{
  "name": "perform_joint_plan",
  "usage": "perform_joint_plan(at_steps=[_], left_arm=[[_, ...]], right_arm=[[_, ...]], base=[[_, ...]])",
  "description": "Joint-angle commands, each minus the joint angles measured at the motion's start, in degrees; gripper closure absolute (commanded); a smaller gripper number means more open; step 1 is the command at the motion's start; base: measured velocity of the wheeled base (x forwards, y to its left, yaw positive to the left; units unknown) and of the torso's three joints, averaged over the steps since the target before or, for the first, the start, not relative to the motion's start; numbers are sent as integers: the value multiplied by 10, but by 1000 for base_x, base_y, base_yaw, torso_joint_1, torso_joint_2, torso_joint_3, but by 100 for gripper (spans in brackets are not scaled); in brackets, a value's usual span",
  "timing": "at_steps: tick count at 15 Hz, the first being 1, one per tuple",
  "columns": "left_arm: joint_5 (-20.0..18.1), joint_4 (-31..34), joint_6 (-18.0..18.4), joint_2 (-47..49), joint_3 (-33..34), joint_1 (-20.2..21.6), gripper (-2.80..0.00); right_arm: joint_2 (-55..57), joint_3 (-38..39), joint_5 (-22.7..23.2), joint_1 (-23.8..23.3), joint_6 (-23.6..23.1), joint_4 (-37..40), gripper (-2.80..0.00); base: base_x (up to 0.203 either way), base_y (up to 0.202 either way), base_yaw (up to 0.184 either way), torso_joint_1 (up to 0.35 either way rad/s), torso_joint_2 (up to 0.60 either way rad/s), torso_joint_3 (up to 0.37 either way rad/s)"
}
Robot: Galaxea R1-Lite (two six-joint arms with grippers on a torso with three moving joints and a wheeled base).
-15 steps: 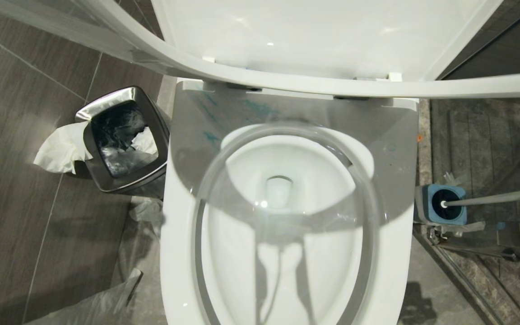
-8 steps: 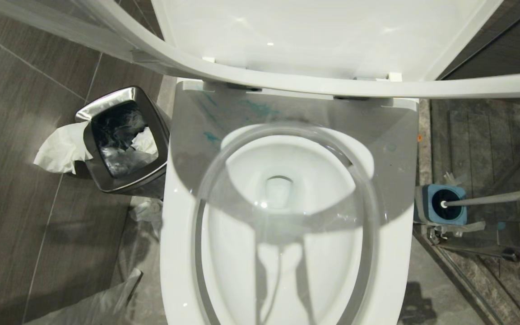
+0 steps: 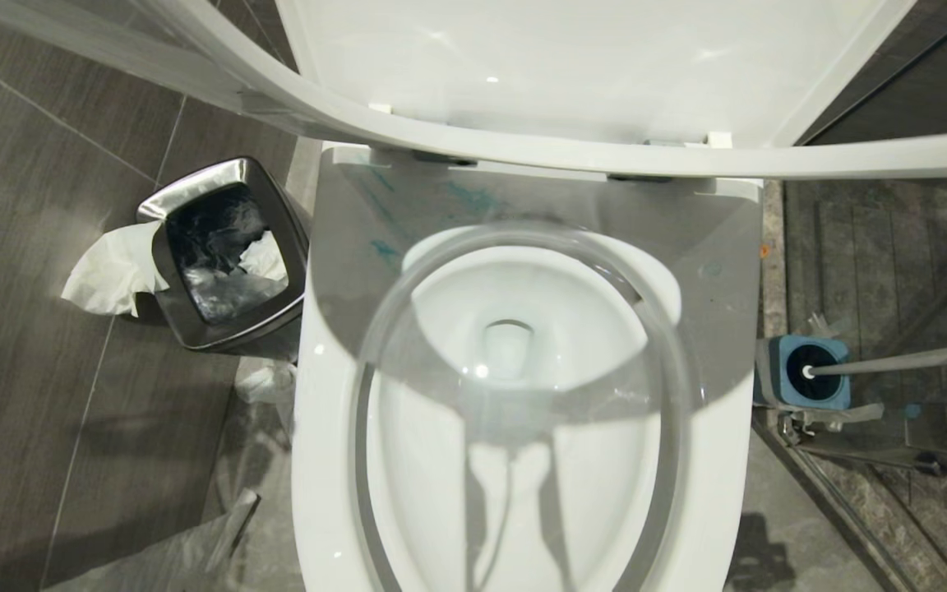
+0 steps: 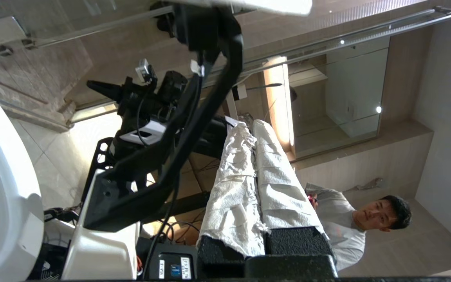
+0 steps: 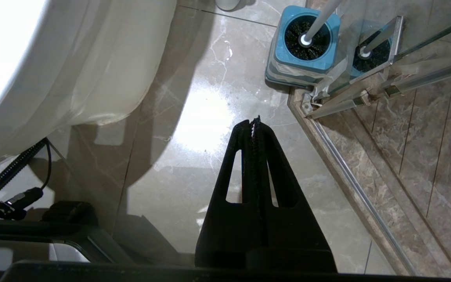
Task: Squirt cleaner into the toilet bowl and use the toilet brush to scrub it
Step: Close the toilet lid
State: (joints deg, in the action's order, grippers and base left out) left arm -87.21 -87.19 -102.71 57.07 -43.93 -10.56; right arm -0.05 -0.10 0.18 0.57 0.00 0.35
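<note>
The large white glossy ceramic toilet bowl [image 3: 515,395] fills the centre and lower half of the head view exactly as it did a second ago, its seat and lid raised along the top edge; smears of blue-green fluid streak the flat ceramic deck at upper centre. Nothing in that view has shifted, so in my judgement the task is at a standstill between steps, with scrubbing not yet begun.

The small square steel bin [image 3: 223,255], white tissue hanging over its rim, sits at middle left. The toilet brush with the long slim white handle [image 3: 901,360] stands untouched in its squarish blue-and-grey holder [image 3: 802,374] at middle right, on the floor just beside the bowl.

The right gripper [image 5: 253,121], jaws pressed together on nothing, hangs over the pale marble floor at that view's centre, near the holder. The left gripper [image 4: 255,127], fingers wrapped in white paper and closed together, points away from the bowl toward a person.

The white squeeze bottle of cleaner appears nowhere.
</note>
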Motion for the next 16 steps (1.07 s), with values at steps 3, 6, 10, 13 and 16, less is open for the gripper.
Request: perform_joint_plan(at_steps=[3, 6, 10, 13, 16], left_arm=[[-5, -5, -7, -13, 10, 0, 0], [-5, -5, -7, -12, 10, 0, 0], [-5, -5, -7, -11, 10, 0, 0], [-5, -5, -7, -11, 10, 0, 0], [-5, -5, -7, -11, 10, 0, 0]], right_arm=[[0, 1, 0, 0, 0, 0, 0], [0, 0, 0, 0, 0, 0, 0], [0, 0, 0, 0, 0, 0, 0], [0, 0, 0, 0, 0, 0, 0], [0, 0, 0, 0, 0, 0, 0]], base=[[0, 0, 0, 0, 0, 0], [0, 0, 0, 0, 0, 0], [0, 0, 0, 0, 0, 0], [0, 0, 0, 0, 0, 0], [0, 0, 0, 0, 0, 0]])
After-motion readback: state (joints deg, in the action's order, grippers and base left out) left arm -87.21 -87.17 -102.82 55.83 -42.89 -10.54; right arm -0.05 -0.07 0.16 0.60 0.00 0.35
